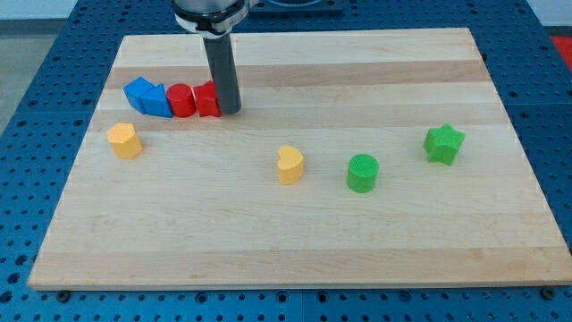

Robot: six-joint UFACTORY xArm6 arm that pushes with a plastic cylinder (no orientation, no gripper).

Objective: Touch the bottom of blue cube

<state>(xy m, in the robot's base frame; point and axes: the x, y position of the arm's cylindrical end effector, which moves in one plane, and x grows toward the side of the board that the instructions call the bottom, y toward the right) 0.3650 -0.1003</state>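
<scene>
The blue cube (pixel 137 91) sits at the view's upper left on the wooden board (pixel 295 233), at the left end of a tight row. Next to it on the right are a blue triangular block (pixel 157 101), a red cylinder (pixel 181 100) and a red block (pixel 207 99) of unclear shape. My tip (pixel 229 111) stands at the right end of this row, touching or almost touching the red block. The tip is well to the right of the blue cube, with three blocks between them.
A yellow block (pixel 125 140) lies below the blue cube. A yellow heart block (pixel 290 165), a green cylinder (pixel 362 173) and a green star (pixel 443 143) lie across the middle and right. The board's edges border a blue perforated table.
</scene>
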